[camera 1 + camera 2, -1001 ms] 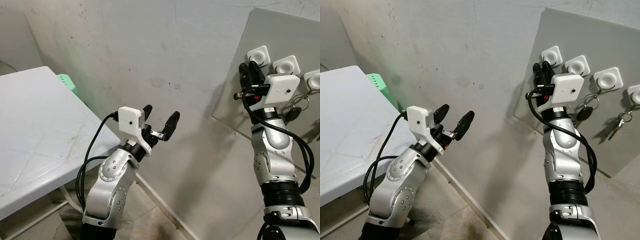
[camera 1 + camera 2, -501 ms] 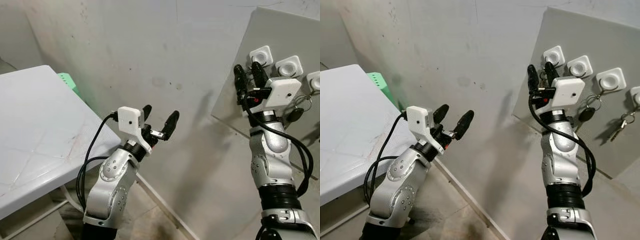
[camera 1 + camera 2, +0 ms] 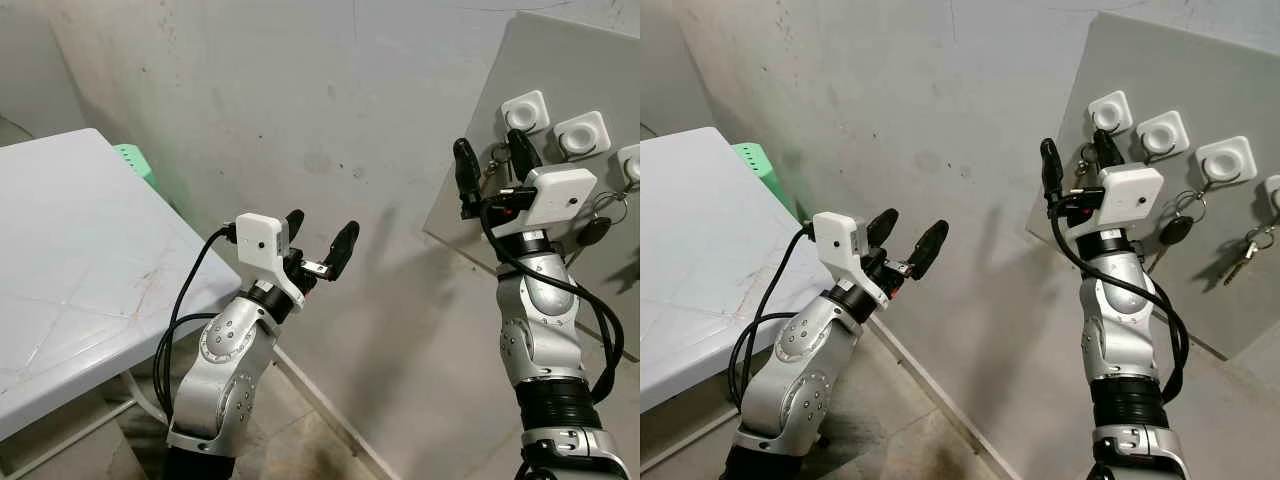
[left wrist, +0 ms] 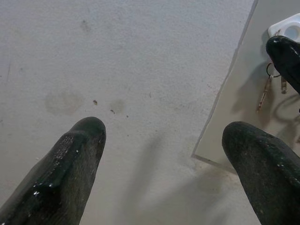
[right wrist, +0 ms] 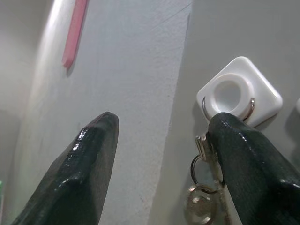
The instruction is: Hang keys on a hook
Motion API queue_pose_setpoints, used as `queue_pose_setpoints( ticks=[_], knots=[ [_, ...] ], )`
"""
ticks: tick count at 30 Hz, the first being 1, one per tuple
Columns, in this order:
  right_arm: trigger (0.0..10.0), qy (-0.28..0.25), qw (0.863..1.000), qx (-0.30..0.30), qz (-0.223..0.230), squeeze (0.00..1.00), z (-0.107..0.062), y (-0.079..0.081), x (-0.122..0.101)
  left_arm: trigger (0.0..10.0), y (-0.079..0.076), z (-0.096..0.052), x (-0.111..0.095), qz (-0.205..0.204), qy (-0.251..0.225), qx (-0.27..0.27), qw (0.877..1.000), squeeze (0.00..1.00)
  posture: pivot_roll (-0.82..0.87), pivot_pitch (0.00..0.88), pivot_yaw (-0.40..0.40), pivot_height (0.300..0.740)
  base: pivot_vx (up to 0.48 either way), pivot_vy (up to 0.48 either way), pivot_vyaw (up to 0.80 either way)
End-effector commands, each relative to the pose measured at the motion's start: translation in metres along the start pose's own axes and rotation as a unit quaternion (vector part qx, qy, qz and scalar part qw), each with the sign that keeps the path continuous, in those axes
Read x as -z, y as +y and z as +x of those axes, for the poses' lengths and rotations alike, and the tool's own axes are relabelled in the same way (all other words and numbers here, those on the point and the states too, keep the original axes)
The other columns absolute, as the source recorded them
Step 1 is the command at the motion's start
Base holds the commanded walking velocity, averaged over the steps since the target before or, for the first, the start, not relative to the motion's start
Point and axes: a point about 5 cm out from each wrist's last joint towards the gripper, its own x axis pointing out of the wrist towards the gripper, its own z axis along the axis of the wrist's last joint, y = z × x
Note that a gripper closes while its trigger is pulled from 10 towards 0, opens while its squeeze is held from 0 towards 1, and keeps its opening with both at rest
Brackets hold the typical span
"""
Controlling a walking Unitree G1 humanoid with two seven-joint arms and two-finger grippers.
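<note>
Far left there's a white table with a bit of a green chair poking out behind it, right against the stained concrete wall. Below is the bare floor.

Next over, the left gripper is just held up in the air in front of the wall, well above the table top. Its two black fingers are spread wide apart with nothing between them; through the gap in the wrist camera you only get wall and the corner of the board.

Then the grey board leaning on the wall, with a row of white square hooks across its upper part. The right gripper is raised up against the board just under the leftmost hook. Fingers parted here too, one out over the bare wall past the board's edge, the other right under that hook. It isn't gripping anything.

The keys are hanging from that leftmost hook. In the right wrist camera you can see the hook's metal wire curving around its round white centre, with a key and a split ring dangling below, just beside the inner face of the nearer finger. Can't tell if they're actually touching it or only very close.

Further right, a black key fob hangs from the third hook, and another bunch of keys dangles from the hook at the far edge.
</note>
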Motion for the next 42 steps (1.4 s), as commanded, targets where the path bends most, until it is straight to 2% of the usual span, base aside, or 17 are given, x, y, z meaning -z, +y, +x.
queue_pose_setpoints(
  ticks=[1, 5, 9, 19, 23, 27, 29, 31, 32, 33, 42],
  knots=[
    [10.0, -0.024, 1.0, 0.013, -0.012, 0.0, 0.001, -0.003, -0.007, 10.0, -0.004, 0.001, -0.005, -0.002, -0.009, 0.006, 1.0, 0.0, 0.03, 0.017, -0.089, 0.74, 0.0, 0.0, 0.0],
    [10.0, -0.046, 0.999, 0.018, -0.019, 0.0, 0.003, -0.003, -0.013, 10.0, -0.004, 0.001, -0.005, 0.0, -0.008, 0.006, 1.0, 0.0, 0.03, 0.02, -0.089, 0.74, 0.0, 0.0, 0.0],
    [10.0, -0.045, 0.999, 0.014, -0.024, 0.0, 0.003, -0.001, -0.013, 10.0, -0.003, 0.001, -0.005, 0.001, -0.007, 0.003, 1.0, 0.0, 0.03, 0.02, -0.089, 0.74, 0.0, 0.0, 0.0],
    [10.0, -0.029, 0.998, -0.048, 0.017, 0.0, -0.011, 0.015, -0.007, 10.0, 0.002, -0.002, -0.002, 0.007, -0.007, -0.011, 1.0, 0.0, 0.03, 0.035, -0.094, 0.74, 0.0, 0.0, 0.0],
    [10.0, -0.025, 0.998, -0.058, 0.021, 0.0, -0.015, 0.018, -0.006, 10.0, 0.002, -0.002, -0.001, 0.007, -0.006, -0.013, 1.0, 0.0, 0.03, 0.035, -0.094, 0.74, 0.0, 0.0, 0.0],
    [10.0, -0.001, 0.996, -0.086, 0.035, 0.0, -0.023, 0.025, 0.001, 10.0, 0.003, -0.003, 0.002, 0.008, 0.0, -0.015, 1.0, 0.0, 0.02, 0.038, -0.093, 0.74, 0.0, 0.0, 0.0],
    [10.0, 0.044, 0.989, -0.128, 0.053, 0.0, -0.036, 0.037, 0.015, 10.0, 0.007, -0.005, 0.011, 0.013, 0.012, -0.024, 1.0, 0.0, 0.02, 0.038, -0.089, 0.74, 0.0, 0.0, 0.0],
    [10.0, 0.058, 0.988, -0.134, 0.056, 0.0, -0.041, 0.04, 0.02, 10.0, 0.01, -0.007, 0.015, 0.017, 0.02, -0.03, 0.999, 0.0, 0.02, 0.037, -0.088, 0.74, 0.0, 0.0, 0.0],
    [10.0, 0.08, 0.985, -0.14, 0.063, 0.0, -0.049, 0.043, 0.028, 10.0, 0.013, -0.01, 0.022, 0.021, 0.03, -0.037, 0.999, 0.0, 0.01, 0.035, -0.086, 0.74, 0.0, 0.0, 0.0],
    [10.0, 0.08, 0.985, -0.14, 0.063, 0.0, -0.049, 0.043, 0.028, 10.0, 0.013, -0.01, 0.022, 0.021, 0.03, -0.037, 0.999, 0.0, 0.01, 0.035, -0.086, 0.74, 0.0, 0.0, 0.0],
    [10.0, 0.184, 0.972, -0.119, 0.09, 0.0, -0.1, 0.049, 0.066, 10.0, 0.034, -0.032, 0.059, 0.03, 0.08, -0.091, 0.992, 0.0, 0.02, 0.027, -0.082, 0.74, 0.0, 0.0, 0.0]
  ],
)
